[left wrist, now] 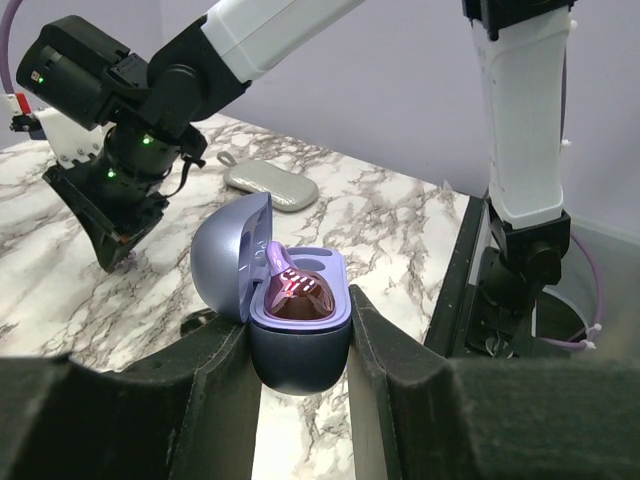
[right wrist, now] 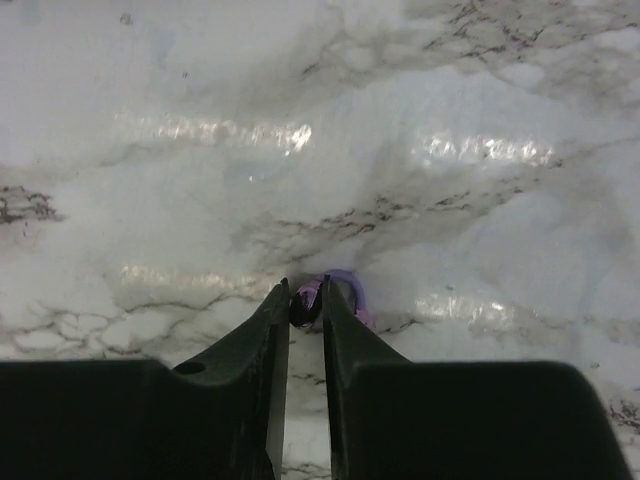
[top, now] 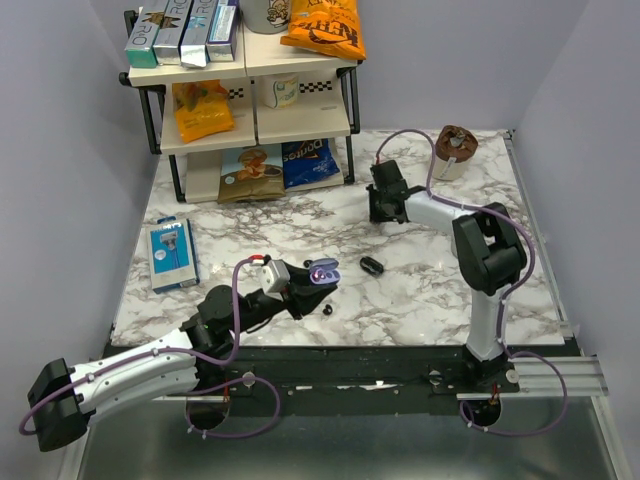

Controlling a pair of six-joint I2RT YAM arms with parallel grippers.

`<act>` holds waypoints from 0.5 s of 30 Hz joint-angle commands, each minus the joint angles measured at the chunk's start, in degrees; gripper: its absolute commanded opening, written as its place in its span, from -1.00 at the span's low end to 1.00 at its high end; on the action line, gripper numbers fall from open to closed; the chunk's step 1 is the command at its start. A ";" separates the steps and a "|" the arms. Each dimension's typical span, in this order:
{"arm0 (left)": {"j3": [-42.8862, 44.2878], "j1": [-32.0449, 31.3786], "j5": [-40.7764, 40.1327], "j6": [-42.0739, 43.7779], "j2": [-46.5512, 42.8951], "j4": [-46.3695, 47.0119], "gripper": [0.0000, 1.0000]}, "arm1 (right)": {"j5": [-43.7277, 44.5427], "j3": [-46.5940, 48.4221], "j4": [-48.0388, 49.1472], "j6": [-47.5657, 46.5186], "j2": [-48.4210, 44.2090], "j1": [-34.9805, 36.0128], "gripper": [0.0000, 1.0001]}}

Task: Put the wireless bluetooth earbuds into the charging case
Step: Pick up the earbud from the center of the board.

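Note:
My left gripper (top: 312, 280) (left wrist: 298, 335) is shut on the charging case (top: 322, 272) (left wrist: 300, 350). The case is lilac-blue, its lid stands open, and its inside shines pink. It is held well above the marble near the front middle. My right gripper (top: 378, 212) (right wrist: 305, 297) points down at the table further back and is shut on a tiny glossy black earbud (right wrist: 303, 308) with a lilac loop beside it. The right gripper also shows in the left wrist view (left wrist: 115, 255). Another small black earbud-like piece (top: 328, 310) lies on the marble just right of the left gripper.
A dark oval pouch (top: 372, 266) (left wrist: 270, 185) lies between the two grippers. A blue boxed item (top: 172, 253) lies at the left. A snack shelf (top: 250, 100) stands at the back left. A brown cup (top: 455, 150) stands at the back right.

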 commanded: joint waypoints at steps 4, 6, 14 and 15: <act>-0.37 -0.74 -0.25 0.17 -0.94 2.36 -1.00 | -5.52 -8.64 8.39 -17.19 -10.17 7.67 -0.62; -0.10 -0.92 0.19 0.25 -1.11 2.18 -1.00 | -10.43 -10.75 9.45 -22.22 -12.03 9.34 -0.62; 0.43 -1.44 2.04 0.17 -2.25 2.88 -1.00 | -20.73 -21.21 12.44 -35.25 -19.93 11.72 -0.69; 0.25 -1.62 2.21 0.08 -2.43 3.06 -1.00 | -22.57 -23.13 13.22 -35.25 -21.16 11.73 -0.69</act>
